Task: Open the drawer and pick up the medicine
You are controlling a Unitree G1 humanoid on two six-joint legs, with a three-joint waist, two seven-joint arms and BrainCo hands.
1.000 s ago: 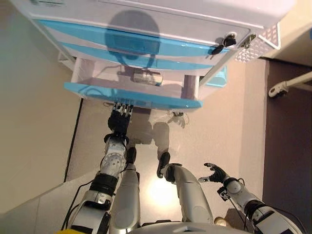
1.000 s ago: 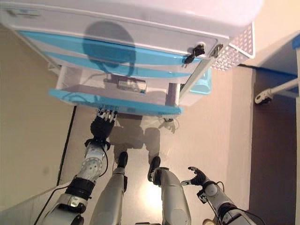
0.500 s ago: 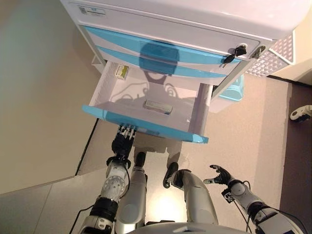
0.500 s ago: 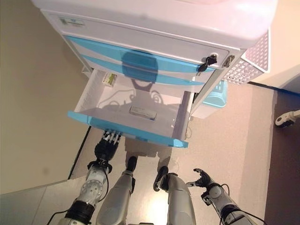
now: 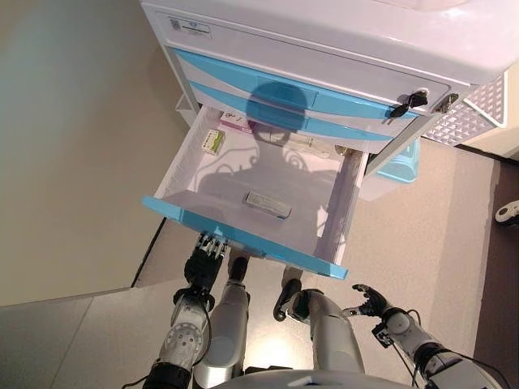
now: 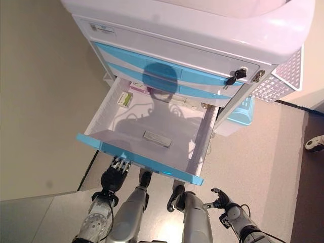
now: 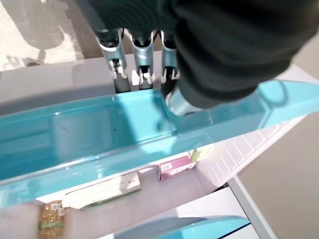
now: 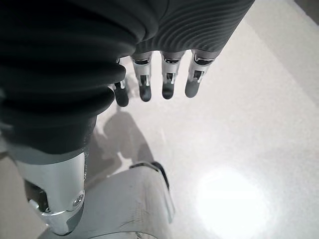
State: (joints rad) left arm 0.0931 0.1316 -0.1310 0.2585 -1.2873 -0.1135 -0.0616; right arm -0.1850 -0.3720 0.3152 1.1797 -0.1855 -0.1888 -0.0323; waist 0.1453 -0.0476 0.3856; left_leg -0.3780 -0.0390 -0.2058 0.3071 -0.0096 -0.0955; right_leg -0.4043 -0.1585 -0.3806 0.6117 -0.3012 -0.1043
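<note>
The drawer (image 5: 243, 231) stands pulled out, its blue front edge lowest. The left hand (image 5: 204, 258) sits under that front, fingers (image 7: 142, 74) hooked up behind the lip. The medicine (image 5: 268, 204), a flat grey strip, lies mid-floor of the drawer, long axis roughly parallel to the front, just above and inward of the left hand. The right hand (image 5: 371, 301) hangs loosely open and empty, farther off.

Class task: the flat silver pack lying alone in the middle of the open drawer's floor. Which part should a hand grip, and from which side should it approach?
Grip the silver pack across its narrow width, thumb on one long edge and fingers on the other, coming straight down from above. It lies flat on the drawer floor, walls all round, so only the top is open. The free right hand seems best placed.
</note>
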